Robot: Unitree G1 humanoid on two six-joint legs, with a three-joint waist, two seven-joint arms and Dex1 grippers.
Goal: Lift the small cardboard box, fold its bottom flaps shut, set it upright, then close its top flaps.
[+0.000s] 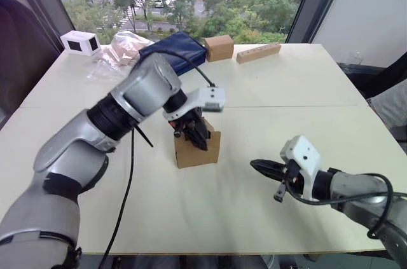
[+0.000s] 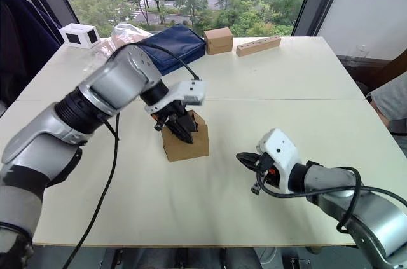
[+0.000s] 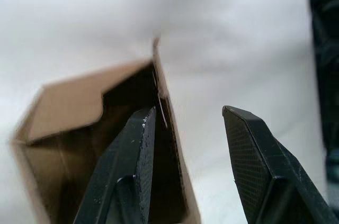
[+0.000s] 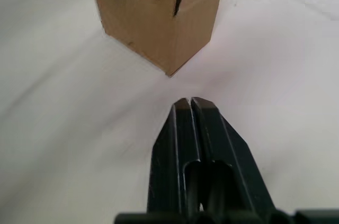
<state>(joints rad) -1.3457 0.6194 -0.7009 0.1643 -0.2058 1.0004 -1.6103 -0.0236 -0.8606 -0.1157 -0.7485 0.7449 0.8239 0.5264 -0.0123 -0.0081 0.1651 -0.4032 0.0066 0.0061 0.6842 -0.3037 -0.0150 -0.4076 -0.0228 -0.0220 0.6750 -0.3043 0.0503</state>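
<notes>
The small cardboard box (image 2: 185, 137), plain brown, corrugated and rectangular, stands upright near the middle of the pale table (image 2: 273, 84), with its open end turned up. The left pincer (image 1: 196, 134) reaches down into this opening. In the left wrist view its fingers (image 3: 130, 171) are spread: one is inside the box, against the inner face of a wall, and the other is outside, with the wall between them but not pinched. One of the top flaps (image 3: 69, 105) leans inward over the opening; it is not yet folded flat.

The right pincer (image 2: 245, 158) is low over the table, well apart from the box and pointing toward it, with its two black fingers pressed together and holding nothing.

I judge that the box is empty and very light, so it will slide or tip with a small push from one side. The walls are stiff enough along the corners, but a single wall or flap bends easily and can crease if it is squeezed hard. The cardboard surface is matt and should not slip much. A good hold is across one wall close to a corner, or on two opposite walls, while the other pincer presses each flap near its hinge line.
</notes>
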